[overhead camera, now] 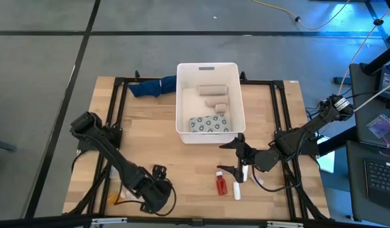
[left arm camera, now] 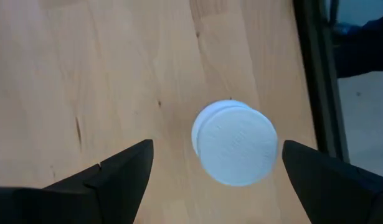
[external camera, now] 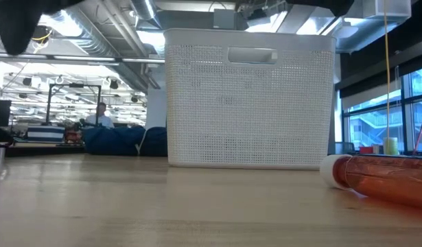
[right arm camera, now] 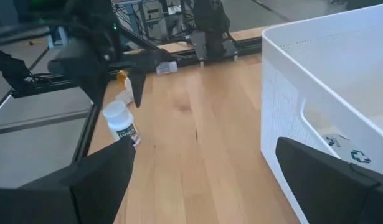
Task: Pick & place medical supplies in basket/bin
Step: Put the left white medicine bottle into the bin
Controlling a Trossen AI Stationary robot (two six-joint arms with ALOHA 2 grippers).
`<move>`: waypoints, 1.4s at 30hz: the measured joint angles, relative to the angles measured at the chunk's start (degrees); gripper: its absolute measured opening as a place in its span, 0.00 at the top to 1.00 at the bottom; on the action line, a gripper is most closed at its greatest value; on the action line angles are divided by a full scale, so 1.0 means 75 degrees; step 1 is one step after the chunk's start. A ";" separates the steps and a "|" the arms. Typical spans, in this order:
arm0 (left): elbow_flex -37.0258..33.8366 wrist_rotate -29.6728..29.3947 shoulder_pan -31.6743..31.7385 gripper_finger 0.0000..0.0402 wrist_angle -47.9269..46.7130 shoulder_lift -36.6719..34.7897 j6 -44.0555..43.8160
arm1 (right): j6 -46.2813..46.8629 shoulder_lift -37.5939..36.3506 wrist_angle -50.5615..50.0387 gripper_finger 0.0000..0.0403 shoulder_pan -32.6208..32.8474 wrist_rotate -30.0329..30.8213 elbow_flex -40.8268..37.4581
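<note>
Overhead, the wooden worktop carries the white basket at about 12 o'clock from its centre, short sides toward the far and near edges. Inside the basket lie three beige rolls around the middle and a grey blister pack against the near wall. A dark blue cloth lies at the basket's 9 o'clock, touching its far left corner.

Right gripper: at the basket's 5 o'clock, just off its near right corner, fingers spread wide and holding nothing. In its wrist view the basket wall fills one side, and the left arm shows farther off.

Just beside the right gripper at its 6 o'clock lie a red pill bottle and a white tube, side by side on the worktop. In the low view the red bottle lies on its side, white cap toward the basket.

Left gripper: at 7 o'clock from the basket, well apart from it, near the worktop's front edge. In its wrist view the fingers stand wide apart on either side of a white pill bottle, seen cap-on, with a clear gap between cap and left finger only; nothing is held. An orange item lies at the left gripper's 8 o'clock.
</note>
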 joint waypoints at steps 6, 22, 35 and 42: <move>-0.0003 0.0032 0.0004 0.14 0.0026 0.0250 -0.0120 | 0.0000 0.0000 -0.0010 0.04 0.0000 -0.0001 0.0000; -0.0003 -0.0030 0.0004 0.14 0.0029 0.0269 -0.0124 | -0.0007 0.0000 -0.0102 0.04 0.0000 -0.0002 0.0000; -0.0006 -0.0795 0.0013 0.14 0.0025 0.0269 -0.0655 | -0.0003 0.0000 -0.0105 0.04 0.0003 0.0000 0.0000; -0.0006 -0.0659 0.0013 0.14 0.0023 0.0269 -0.0887 | -0.0002 0.0000 -0.0105 0.04 0.0003 0.0000 0.0000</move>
